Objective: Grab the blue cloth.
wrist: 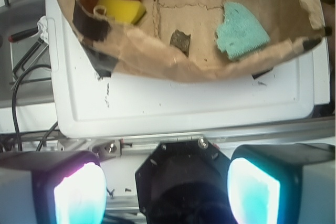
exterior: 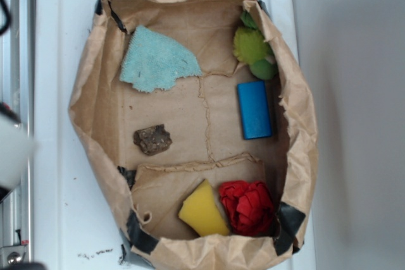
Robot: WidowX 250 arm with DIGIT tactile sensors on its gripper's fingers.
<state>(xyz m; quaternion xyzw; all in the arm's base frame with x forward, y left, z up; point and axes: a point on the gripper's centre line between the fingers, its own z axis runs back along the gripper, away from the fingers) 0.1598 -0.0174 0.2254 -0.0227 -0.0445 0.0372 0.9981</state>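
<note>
End effector (wrist: 168, 192) hangs outside the bag, over the white counter's (wrist: 199, 103) edge; two grey fingers with glowing pads (wrist: 79, 195) stand wide apart, nothing between them.

Ahead of it, the crumpled brown paper bag (wrist: 157, 61), cut open like a tray. Inside, near its close wall: small dark brown rock-like lump (exterior: 152, 139).

Pale teal-blue fuzzy terry cloth (exterior: 155, 61), flat, ragged-edged, lies on the bag floor, forward and to the right in the wrist view, apart from everything else. No clear long axis.

Further in: yellow wedge sponge (exterior: 202, 211) touching red crumpled fabric (exterior: 250, 205); bright blue rigid block (exterior: 254, 109); green plush (exterior: 253, 45) at the far wall.

Judgement: reach must clear the bag wall first.
</note>
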